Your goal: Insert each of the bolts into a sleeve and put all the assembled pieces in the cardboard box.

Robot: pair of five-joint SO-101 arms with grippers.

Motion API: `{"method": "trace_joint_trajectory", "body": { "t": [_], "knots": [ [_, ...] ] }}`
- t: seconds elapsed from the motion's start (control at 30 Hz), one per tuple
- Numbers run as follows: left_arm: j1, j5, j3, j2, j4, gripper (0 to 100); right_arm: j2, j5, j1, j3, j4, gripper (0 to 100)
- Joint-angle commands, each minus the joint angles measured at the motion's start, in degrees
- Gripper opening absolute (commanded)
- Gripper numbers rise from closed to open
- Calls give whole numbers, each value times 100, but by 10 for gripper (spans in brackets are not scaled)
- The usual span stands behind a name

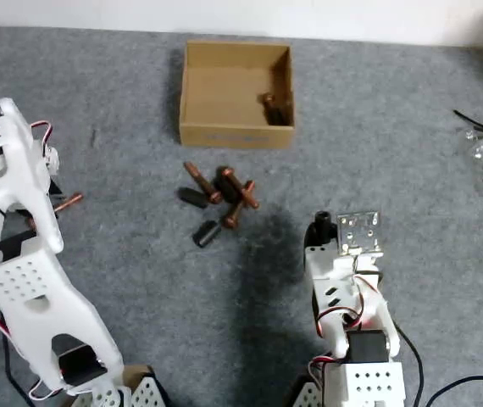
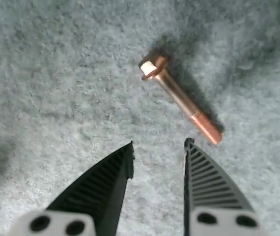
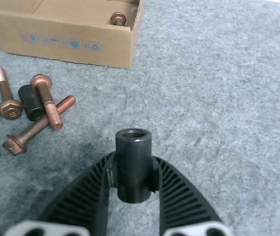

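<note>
Bolts are split into two lots on the grey worktop [image 1: 140,322]. Near its left edge a lone bolt [image 2: 179,101] lies flat, well apart from the rest. The left claw [image 2: 158,144] hangs over the surface just short of it, jaws spread and empty, probably placed to close across the shank. Around the middle of the worktop, loose bolts [image 1: 201,182] and sleeves [image 1: 206,233] lie in a small heap, several touching, so any pick there means working one free. Beyond the heap, toward the far edge, the cardboard box [image 1: 235,136] stands open, with one assembled piece [image 1: 275,106] resting against its right wall. Right of the heap, the right claw [image 3: 133,172] pinches a black sleeve [image 3: 132,147] by its lower part. Its open bore is clear of the fingertips, likely so that a bolt can be fed in.
</note>
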Motion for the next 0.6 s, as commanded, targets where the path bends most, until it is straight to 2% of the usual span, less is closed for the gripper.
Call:
{"method": "trace_joint_trajectory", "body": {
  "t": [0.0,0.33,0.57],
  "knots": [
    [-233,44,31,-312,-202,165,-127,70,48,470,-189,5],
    [-365,70,92,725,-1011,165,-127,299,-110,470,-189,5],
    [-365,334,84,1077,-1196,165,-127,299,-110,470,-189,5]
  ]
}}
